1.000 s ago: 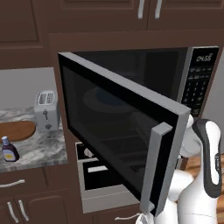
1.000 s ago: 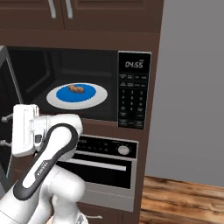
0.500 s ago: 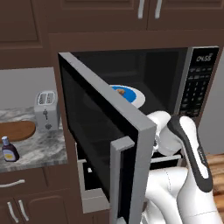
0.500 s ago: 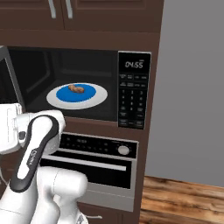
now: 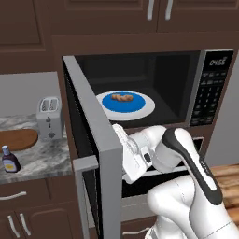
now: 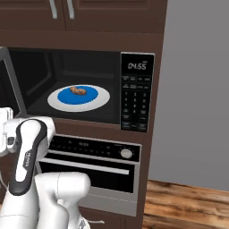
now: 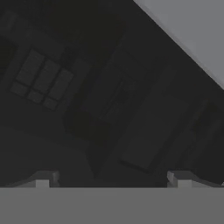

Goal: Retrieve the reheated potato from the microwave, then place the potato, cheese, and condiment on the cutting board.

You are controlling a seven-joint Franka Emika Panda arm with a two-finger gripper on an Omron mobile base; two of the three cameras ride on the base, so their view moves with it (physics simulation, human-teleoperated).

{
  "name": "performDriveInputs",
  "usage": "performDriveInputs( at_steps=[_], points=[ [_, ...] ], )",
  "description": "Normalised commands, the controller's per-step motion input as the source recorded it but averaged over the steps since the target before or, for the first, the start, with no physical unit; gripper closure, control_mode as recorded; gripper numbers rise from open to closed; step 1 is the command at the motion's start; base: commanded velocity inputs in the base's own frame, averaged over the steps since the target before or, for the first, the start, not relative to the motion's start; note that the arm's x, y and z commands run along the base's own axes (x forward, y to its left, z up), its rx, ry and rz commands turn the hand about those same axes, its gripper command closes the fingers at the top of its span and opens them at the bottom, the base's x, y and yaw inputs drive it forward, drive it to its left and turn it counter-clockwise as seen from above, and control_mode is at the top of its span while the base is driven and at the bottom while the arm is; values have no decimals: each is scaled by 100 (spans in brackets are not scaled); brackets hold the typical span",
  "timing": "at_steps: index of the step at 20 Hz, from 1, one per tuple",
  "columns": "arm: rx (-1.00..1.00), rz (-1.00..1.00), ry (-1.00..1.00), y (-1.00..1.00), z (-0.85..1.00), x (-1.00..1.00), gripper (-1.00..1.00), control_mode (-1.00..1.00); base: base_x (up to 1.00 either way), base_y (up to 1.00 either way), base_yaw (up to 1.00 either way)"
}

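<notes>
Swung further out since the earlier frames, the microwave door [image 5: 91, 154] now stands fully open toward the left, edge-on in the left base view, so the whole cavity shows where half a second ago only a corner of the plate did. With it, the arm has moved further left, its hand now tucked just behind the door's inner face.

The gripper [image 7: 113, 178] has its fingers spread wide apart with nothing between them; in the hand view the two tips rise at the bottom against the dark door glass, close to it — whether they touch it cannot be told.

Above and beyond the hand, inside the microwave [image 6: 85, 85], the potato [image 6: 79, 91] lies on the blue centre of the blue-and-white plate [image 5: 144, 108], well apart from the gripper. The keypad [image 6: 135, 100] sits at the microwave's right, and a knobbed oven [image 6: 91, 163] is below.

Far to the left on the marble counter [image 5: 39, 158] — the cutting board [image 5: 16, 139] lies flat, touching nothing, with the toaster [image 5: 49, 116] just right of it and the condiment [image 5: 9, 160] bottle standing upright nearer, at the counter's front edge.
</notes>
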Motion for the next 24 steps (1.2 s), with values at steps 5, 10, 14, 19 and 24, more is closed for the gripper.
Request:
performDriveInputs(
  at_steps=[5,10,14,19,24],
  points=[
    [0,0,0,-5,0,6,-100,-100,0,0,0],
    [0,0,0,-44,4,0,-100,-100,0,0,0],
    [-5,0,-3,-54,16,0,-100,-100,0,0,0],
    [-16,0,-17,-53,16,0,-100,-100,0,0,0],
    [-28,-3,-22,-45,14,0,-100,-100,0,0,0]
  ],
)
